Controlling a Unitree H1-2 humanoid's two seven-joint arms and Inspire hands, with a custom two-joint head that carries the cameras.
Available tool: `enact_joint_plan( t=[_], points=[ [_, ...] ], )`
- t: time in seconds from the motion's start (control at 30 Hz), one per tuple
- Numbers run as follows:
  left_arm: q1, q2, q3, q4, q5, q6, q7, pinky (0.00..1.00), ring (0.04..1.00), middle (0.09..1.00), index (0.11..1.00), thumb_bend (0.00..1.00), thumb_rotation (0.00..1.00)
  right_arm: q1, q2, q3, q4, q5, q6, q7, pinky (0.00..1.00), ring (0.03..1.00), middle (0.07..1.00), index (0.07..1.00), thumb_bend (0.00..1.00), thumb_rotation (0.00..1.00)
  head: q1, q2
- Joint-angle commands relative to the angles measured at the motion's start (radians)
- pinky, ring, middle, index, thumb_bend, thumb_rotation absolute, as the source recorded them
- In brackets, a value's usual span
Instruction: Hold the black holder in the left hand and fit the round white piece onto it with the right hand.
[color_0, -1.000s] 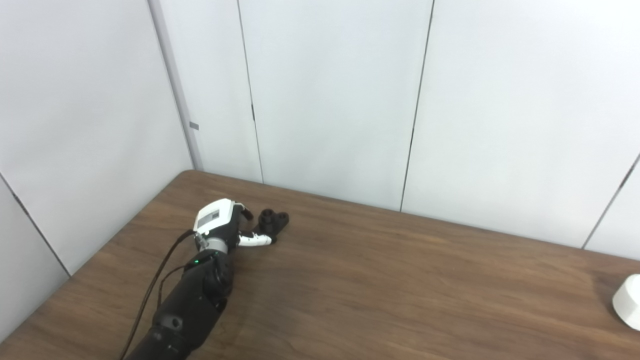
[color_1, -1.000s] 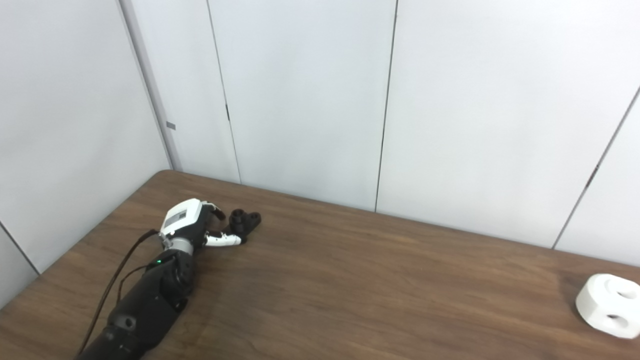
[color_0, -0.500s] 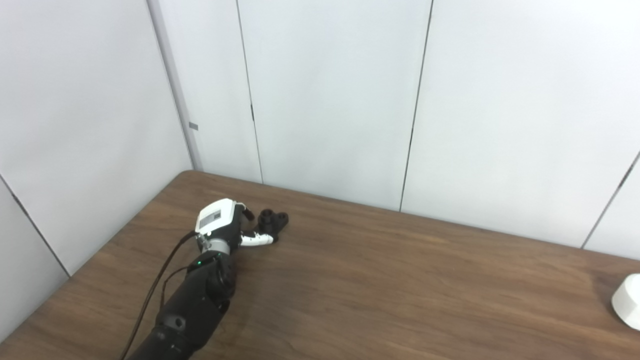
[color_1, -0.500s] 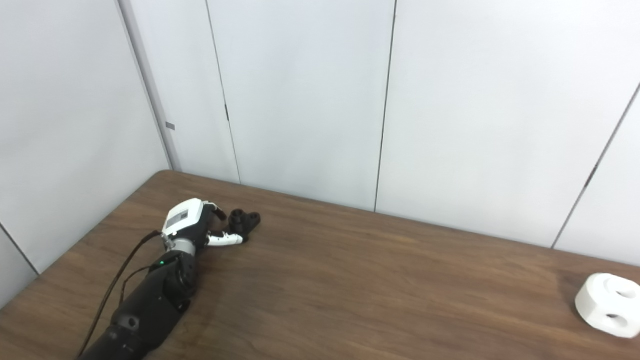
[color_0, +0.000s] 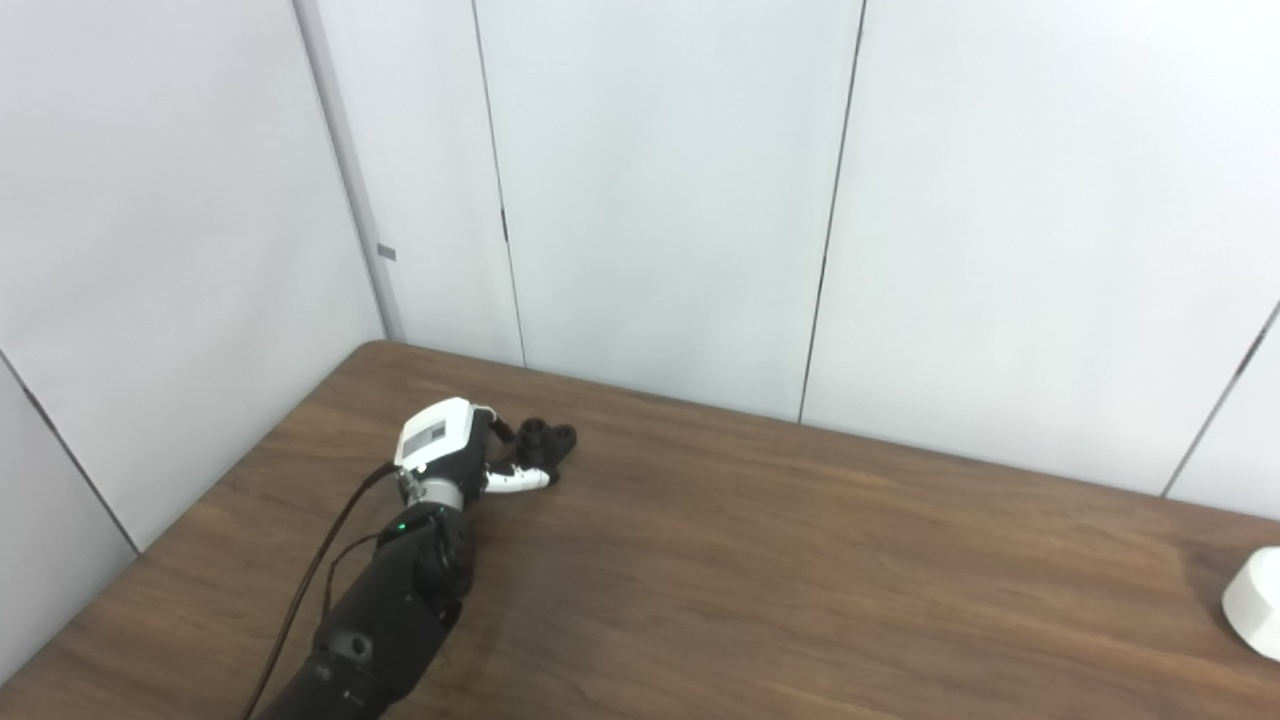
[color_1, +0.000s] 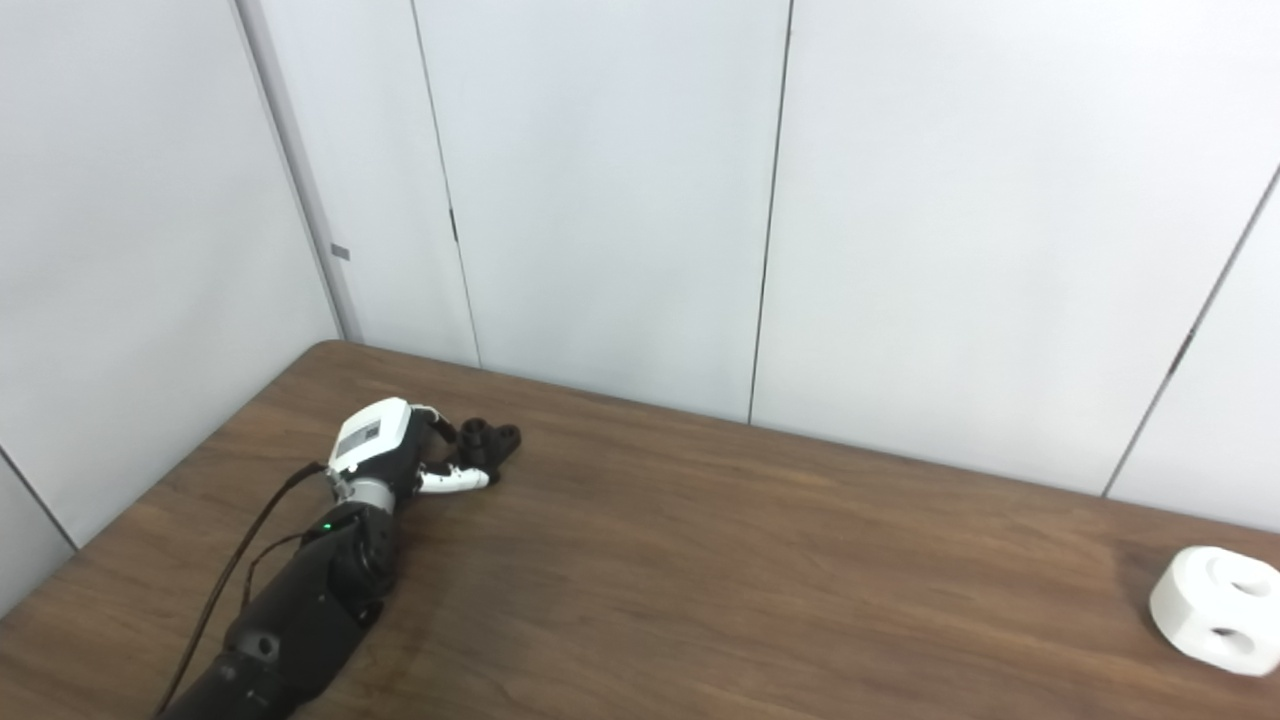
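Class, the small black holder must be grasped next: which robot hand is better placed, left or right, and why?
Left. The left robot hand is already at the small black holder on the brown wooden table, fingers apart. No right robot hand is in view; the round white piece lies untouched far to the right.

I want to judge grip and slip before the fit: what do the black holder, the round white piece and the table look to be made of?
Black holder: seemingly matte black plastic, no glints; too small to be sure.
Round white piece: probably matte white plastic, evenly coloured, smooth rounded holes, perhaps printed or moulded.
Table: dark wood grain with a soft sheen, wood or laminate.
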Motion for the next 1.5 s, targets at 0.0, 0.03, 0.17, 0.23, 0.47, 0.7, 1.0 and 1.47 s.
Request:
enact_joint_plan(
  t=[0.0, 0.03, 0.17, 0.23, 0.47, 0.7, 1.0, 1.47],
  points=[
    [-0.008, 0.002, -0.013, -0.023, -0.008, -0.004, -0.023, 1.0, 0.964, 0.872, 0.594, 0.85, 0.32, 0.016, 0.023, 0.002, -0.007, 0.006, -0.017, -0.005, 1.0, 1.0, 0.953, 1.0, 0.71, 1.0, 0.001, 0.001],
    [-0.009, 0.002, -0.013, -0.022, -0.008, -0.002, -0.024, 1.0, 0.963, 0.869, 0.588, 0.85, 0.32, 0.016, 0.023, 0.002, -0.009, 0.006, -0.013, -0.005, 1.0, 1.0, 0.953, 1.0, 0.71, 1.0, 0.001, 0.001],
    [-0.012, 0.001, -0.009, -0.017, -0.016, -0.006, -0.021, 1.0, 0.952, 0.846, 0.518, 0.68, 0.18, 0.019, 0.022, 0.003, -0.014, 0.008, -0.009, -0.004, 1.0, 1.0, 0.953, 1.0, 0.71, 1.0, 0.003, 0.004],
    [-0.012, 0.003, -0.011, -0.016, -0.02, -0.016, -0.018, 1.0, 0.944, 0.83, 0.492, 0.56, 0.1, 0.02, 0.022, 0.003, -0.017, 0.007, -0.01, -0.004, 1.0, 1.0, 0.952, 1.0, 0.71, 1.0, 0.003, 0.008],
    [-0.006, 0.008, -0.027, -0.02, -0.021, -0.055, -0.017, 1.0, 0.915, 0.784, 0.483, 0.52, 0.05, 0.027, 0.018, 0.005, -0.034, 0.003, 0.009, -0.003, 1.0, 1.0, 0.952, 1.0, 0.69, 1.0, 0.003, 0.008],
    [-0.011, 0.02, -0.051, -0.026, -0.017, -0.052, -0.03, 1.0, 0.898, 0.779, 0.483, 0.52, 0.05, 0.029, 0.01, 0.007, -0.031, 0.006, -0.008, 0.006, 1.0, 1.0, 0.958, 1.0, 0.56, 0.96, 0.006, 0.012],
    [0.002, 0.029, -0.052, -0.067, -0.036, -0.053, -0.051, 1.0, 0.886, 0.768, 0.484, 0.52, 0.05, 0.025, 0.012, 0.007, -0.013, 0.013, -0.023, 0.012, 1.0, 1.0, 0.952, 1.0, 0.52, 0.97, -0.024, 0.021],
    [0.114, 0.018, -0.052, -0.418, -0.053, -0.009, -0.212, 1.0, 0.93, 0.802, 0.485, 0.52, 0.05, 0.033, 0.012, 0.023, -0.063, -0.014, 0.059, 0.003, 1.0, 1.0, 0.983, 1.0, 0.57, 1.0, -0.086, 0.042]
  ],
)
